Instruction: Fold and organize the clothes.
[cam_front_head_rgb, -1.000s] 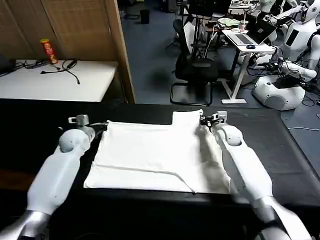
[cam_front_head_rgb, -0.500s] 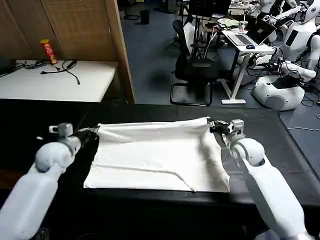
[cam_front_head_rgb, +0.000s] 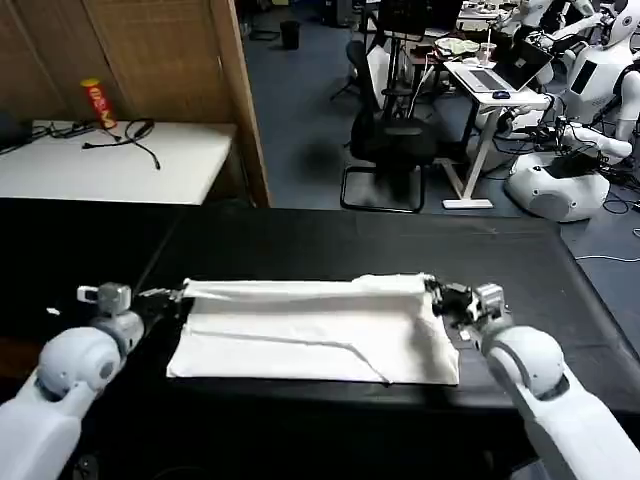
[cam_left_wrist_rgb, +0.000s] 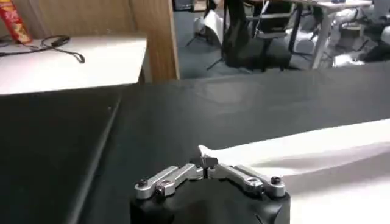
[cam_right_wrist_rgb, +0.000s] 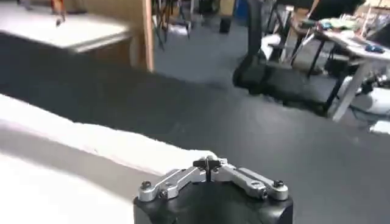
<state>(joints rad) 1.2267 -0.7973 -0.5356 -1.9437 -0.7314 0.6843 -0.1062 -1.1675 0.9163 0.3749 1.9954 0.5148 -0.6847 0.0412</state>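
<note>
While pinched at both ends | T-shirt (cam_front_head_rgb: 315, 325) lies crosswise.

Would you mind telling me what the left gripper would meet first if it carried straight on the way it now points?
Judging by its wrist view, the left gripper, shut on the shirt, points across bare black table. The way looks free to the far edge, though depth is unclear.

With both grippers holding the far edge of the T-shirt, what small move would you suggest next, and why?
Probably draw both grippers, left and right, nearer, to lay the pinched far edge of the T-shirt onto the near hem; that edge is partway across, the fold unfinished.
</note>
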